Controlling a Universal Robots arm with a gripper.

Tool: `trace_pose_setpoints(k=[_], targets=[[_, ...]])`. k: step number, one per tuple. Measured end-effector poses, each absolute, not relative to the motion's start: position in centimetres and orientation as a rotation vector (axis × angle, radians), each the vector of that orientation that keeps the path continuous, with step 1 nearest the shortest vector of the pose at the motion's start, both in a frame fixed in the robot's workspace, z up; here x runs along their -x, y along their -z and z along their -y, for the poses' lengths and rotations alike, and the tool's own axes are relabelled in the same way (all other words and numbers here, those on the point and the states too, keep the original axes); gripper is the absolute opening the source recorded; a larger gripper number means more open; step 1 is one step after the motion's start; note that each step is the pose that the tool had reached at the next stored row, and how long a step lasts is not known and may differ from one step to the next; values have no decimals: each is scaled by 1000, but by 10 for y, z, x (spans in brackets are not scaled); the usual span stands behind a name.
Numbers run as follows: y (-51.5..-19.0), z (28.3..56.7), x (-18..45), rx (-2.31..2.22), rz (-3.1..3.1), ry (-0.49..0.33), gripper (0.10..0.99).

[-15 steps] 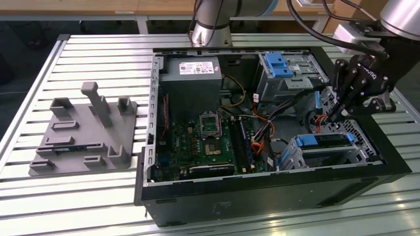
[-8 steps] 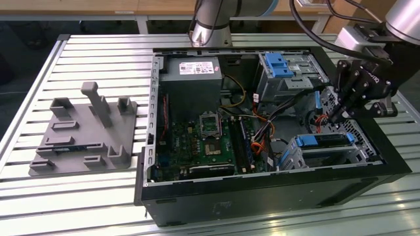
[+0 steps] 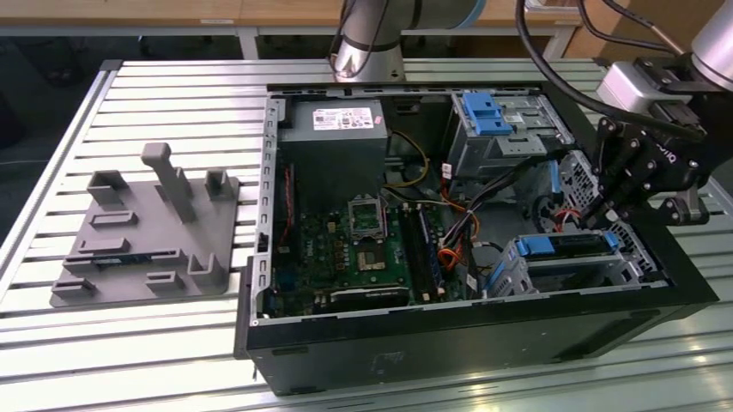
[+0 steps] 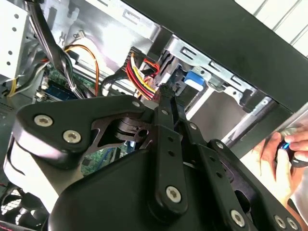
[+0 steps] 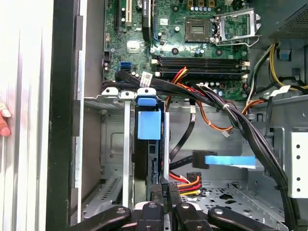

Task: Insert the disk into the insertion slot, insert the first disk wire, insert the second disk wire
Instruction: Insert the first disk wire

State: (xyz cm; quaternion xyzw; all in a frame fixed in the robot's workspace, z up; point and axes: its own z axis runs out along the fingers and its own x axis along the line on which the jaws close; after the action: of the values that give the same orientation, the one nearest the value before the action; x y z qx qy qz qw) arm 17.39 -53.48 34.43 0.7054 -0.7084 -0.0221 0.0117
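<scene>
The disk (image 3: pixel 561 246), in its bright blue carrier, lies inside the insertion slot (image 3: pixel 624 266), the perforated metal bay at the case's near corner on the exterior view's right. In the first wrist view I see the disk edge-on, its blue carrier tab (image 5: pixel 148 124) between the slot's walls (image 5: pixel 113 154). My black gripper (image 3: pixel 593 221) hangs at the disk's outer end, fingers closed on something thin, tips (image 5: pixel 166 188) beside the carrier. Bundled red, yellow and black wires (image 5: pixel 185 182) lie beside the tips. The two disk wires I cannot pick out among the cables.
A taller bay with a blue latch (image 3: pixel 487 116) stands behind the slot. Thick black cables (image 5: pixel 250 134) cross the case floor, and a black plug with blue tape (image 5: pixel 226 160) lies loose. A person's hand (image 4: pixel 284 147) rests outside the case wall. A grey fixture (image 3: pixel 143 236) sits on the exterior view's left.
</scene>
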Motion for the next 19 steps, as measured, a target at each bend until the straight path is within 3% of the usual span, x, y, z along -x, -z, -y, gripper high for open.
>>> trace_pose_setpoints(k=[19], targets=[[-342, 537, -174, -2198, 2208, 68, 169]])
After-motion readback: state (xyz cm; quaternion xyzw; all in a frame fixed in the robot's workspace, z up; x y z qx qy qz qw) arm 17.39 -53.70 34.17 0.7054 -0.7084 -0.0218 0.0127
